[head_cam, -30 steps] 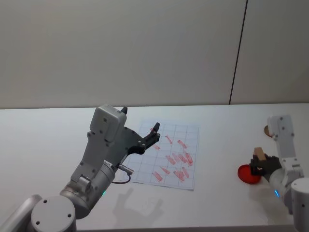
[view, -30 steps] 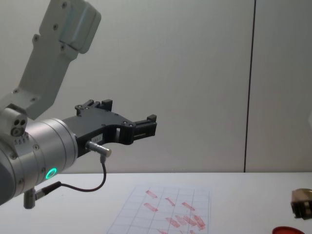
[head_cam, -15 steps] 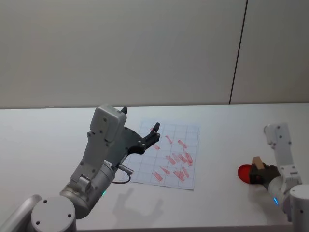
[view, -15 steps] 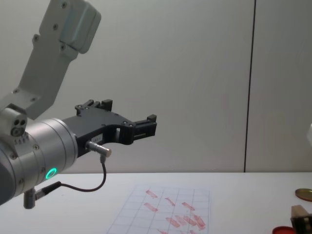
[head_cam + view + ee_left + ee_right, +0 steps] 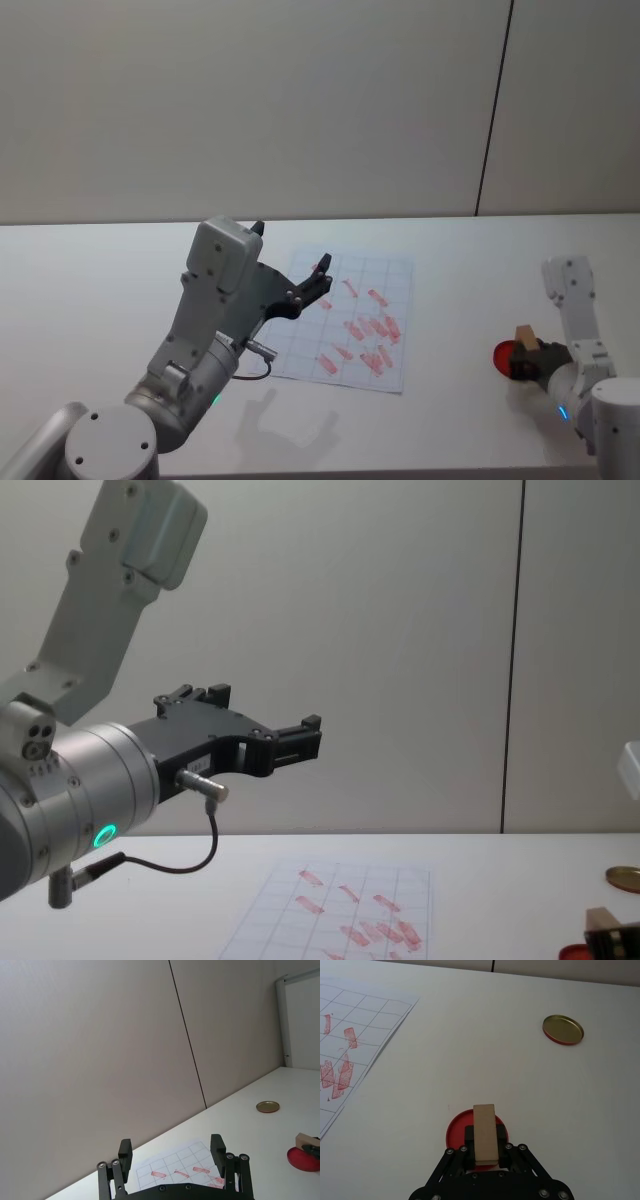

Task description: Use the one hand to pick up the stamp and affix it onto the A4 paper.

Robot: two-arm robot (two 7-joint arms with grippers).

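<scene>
Now the right end effector [image 5: 484, 1152] grips the small light tan wooden block stamp [image 5: 484, 1132] over the flat round red ink pad [image 5: 456, 1132] on the white table [image 5: 485, 1060].

Seen from the right wrist, the block stands clamped between the black fingers [image 5: 469, 1136], directly above the pad; whether it touches the pad cannot be told. Off to the robot's left lies the white gridded A4 paper [image 5: 392, 275] with its reddish-pink oblong marks, well apart from the stamp. A round gold disc [image 5: 562, 1029] sits farther back on the table. The left end effector [image 5: 320, 280] hangs raised above the paper's near-left part, its fingers spread and holding nothing.
</scene>
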